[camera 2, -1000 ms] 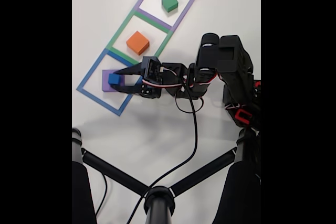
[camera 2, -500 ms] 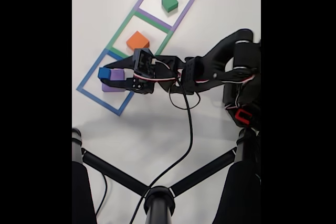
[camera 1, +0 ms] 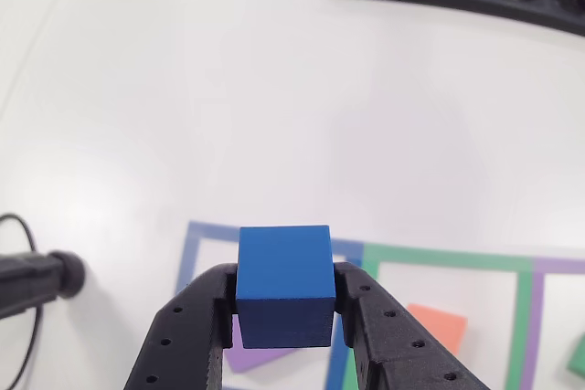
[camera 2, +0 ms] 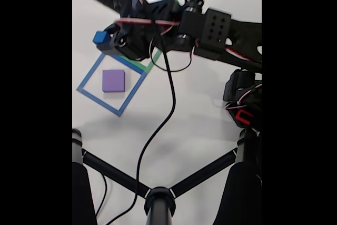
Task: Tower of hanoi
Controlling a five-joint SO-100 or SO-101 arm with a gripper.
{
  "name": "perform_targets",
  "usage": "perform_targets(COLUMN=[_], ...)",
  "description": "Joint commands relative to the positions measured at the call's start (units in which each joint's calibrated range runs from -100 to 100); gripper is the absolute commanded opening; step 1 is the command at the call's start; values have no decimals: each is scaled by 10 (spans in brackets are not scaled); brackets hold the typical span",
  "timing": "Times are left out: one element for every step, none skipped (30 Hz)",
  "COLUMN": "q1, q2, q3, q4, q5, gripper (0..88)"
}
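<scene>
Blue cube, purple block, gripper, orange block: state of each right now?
Blue cube: clamped between the fingers, lifted off the table.
Gripper: shut on the blue cube.
Purple block: flat on the table inside the blue square outline, nothing on it.
Orange block: resting inside the green outline, untouched.

The fixed view looks straight down on the white table (camera 2: 200, 130) from well above. The other view sits close behind the gripper (camera 1: 285, 317), probably riding the arm, facing forward and down. Both catch the blue square outline (camera 2: 105, 101) and the blue cube (camera 1: 283, 285).
</scene>
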Motion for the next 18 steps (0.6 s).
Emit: perform_targets(q1=[37,45,55,63,72,82,91,99,107,116,126,136,147,159,171,184,197,210], q2=[-27,-27,-27,-26,-25,-23,-23,-23,-24,-32,-40,-45,-47,-49,-51,-53,-53,-55], q3=[-206,-232,-264,-290,-319,-349,-382,-410,-431,-439,-432,-427,-424,-420,-411,-401,-393,-380], q4=[184,210,238,262,289,315,344,371,397,411,411,411,411,411,411,411,410,408], q5=[-36,-36,-40,-44,-49,-55,-62,-66,-66,-81,-92,-92,-93,-95,-86,-73,-62,-44], gripper=[1,1,1,1,1,1,1,1,1,1,1,1,1,1,1,1,1,1])
